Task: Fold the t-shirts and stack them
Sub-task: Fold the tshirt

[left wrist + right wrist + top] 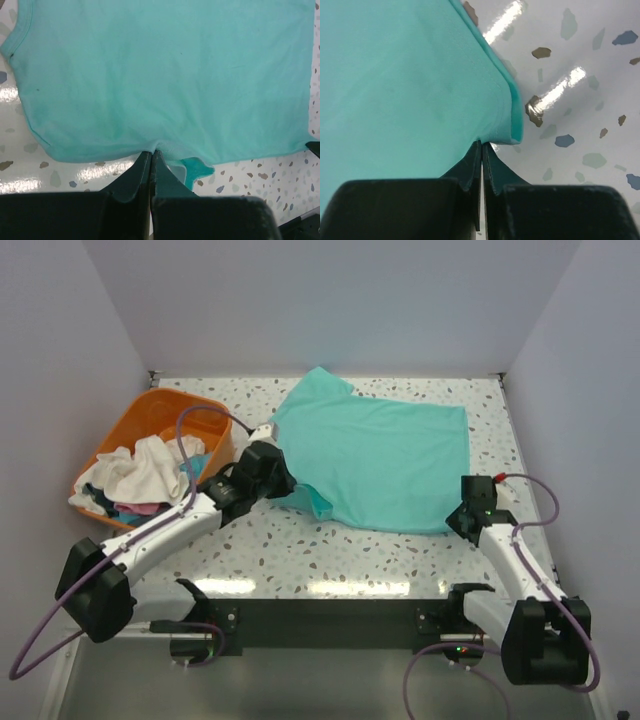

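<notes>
A teal-green t-shirt (385, 455) lies spread on the speckled table, one sleeve pointing to the far left. My left gripper (285, 483) is shut on its near-left edge; in the left wrist view the teal-green t-shirt (165, 75) puckers into my left gripper (151, 151). My right gripper (458, 520) is shut on the near-right corner; in the right wrist view the hem of the teal-green t-shirt (410, 75) is pinched in my right gripper (482, 144). Other t-shirts, white (140, 468) and pink (140, 508), sit crumpled in the basket.
An orange plastic basket (165, 410) stands at the left of the table, close behind my left arm. White walls close in the table at the back and both sides. Bare speckled tabletop (330, 560) runs between the shirt and the arm bases.
</notes>
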Available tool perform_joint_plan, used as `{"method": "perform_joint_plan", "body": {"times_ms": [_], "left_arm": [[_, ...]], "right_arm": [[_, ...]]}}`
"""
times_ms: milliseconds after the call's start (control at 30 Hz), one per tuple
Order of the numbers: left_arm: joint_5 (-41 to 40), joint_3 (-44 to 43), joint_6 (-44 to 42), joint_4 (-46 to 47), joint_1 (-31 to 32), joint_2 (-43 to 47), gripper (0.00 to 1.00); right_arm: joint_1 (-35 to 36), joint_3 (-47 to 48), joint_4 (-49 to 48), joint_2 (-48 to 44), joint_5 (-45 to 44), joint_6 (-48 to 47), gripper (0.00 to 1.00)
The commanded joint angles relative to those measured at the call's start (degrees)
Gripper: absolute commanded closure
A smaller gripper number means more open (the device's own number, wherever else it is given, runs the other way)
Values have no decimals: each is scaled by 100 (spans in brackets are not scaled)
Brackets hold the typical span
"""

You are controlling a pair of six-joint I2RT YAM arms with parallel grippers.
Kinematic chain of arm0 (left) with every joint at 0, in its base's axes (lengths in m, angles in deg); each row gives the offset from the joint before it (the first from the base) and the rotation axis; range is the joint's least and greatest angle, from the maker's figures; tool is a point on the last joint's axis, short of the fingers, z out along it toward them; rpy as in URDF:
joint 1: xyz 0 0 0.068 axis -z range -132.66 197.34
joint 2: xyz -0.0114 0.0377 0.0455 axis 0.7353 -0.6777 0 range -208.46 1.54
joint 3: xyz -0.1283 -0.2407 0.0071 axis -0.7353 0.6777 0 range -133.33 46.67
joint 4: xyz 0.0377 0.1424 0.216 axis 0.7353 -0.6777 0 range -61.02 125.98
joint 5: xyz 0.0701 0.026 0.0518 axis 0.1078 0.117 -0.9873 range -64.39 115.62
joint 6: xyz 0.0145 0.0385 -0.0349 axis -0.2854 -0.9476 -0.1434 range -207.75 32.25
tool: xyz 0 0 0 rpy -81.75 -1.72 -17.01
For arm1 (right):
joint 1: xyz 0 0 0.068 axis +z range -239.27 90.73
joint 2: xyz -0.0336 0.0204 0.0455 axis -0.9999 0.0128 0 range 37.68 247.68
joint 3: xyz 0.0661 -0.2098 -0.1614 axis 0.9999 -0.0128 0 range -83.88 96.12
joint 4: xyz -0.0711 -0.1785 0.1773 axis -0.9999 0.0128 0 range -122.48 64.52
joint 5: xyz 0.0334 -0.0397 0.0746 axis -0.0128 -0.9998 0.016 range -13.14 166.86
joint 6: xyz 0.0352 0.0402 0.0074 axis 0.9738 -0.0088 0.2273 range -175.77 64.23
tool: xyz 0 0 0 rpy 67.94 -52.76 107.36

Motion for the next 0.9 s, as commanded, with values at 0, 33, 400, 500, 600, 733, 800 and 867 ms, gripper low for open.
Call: {"method": "perform_joint_plan", "body": {"times_ms": [0,33,400,500,600,733,800,867], "left_arm": [[278,-440,-292,429,-195,-242,100],[305,-580,-310,438,-274,-304,100],[261,-1775,-784,307,-653,-1402,100],[209,-2127,-898,298,-802,-1674,100],[156,-2470,-1065,437,-943,-1955,100],[226,-2751,-1276,737,-1092,-2360,100],[235,-2927,-1303,946,-1119,-2676,100],[269,-3094,-1355,1027,-1180,-2905,100]], "right_arm": [[-17,481,-78,150,110,-193,100],[-17,551,-95,263,145,-245,100],[-17,1667,-25,1221,14,-501,100],[-17,2002,10,1590,-48,-545,100],[-25,2283,10,1889,-153,-606,100],[-26,2678,-86,2328,-154,-624,100],[-25,2802,-122,2505,-162,-615,100],[-26,2986,-166,2830,-232,-562,100]]}}
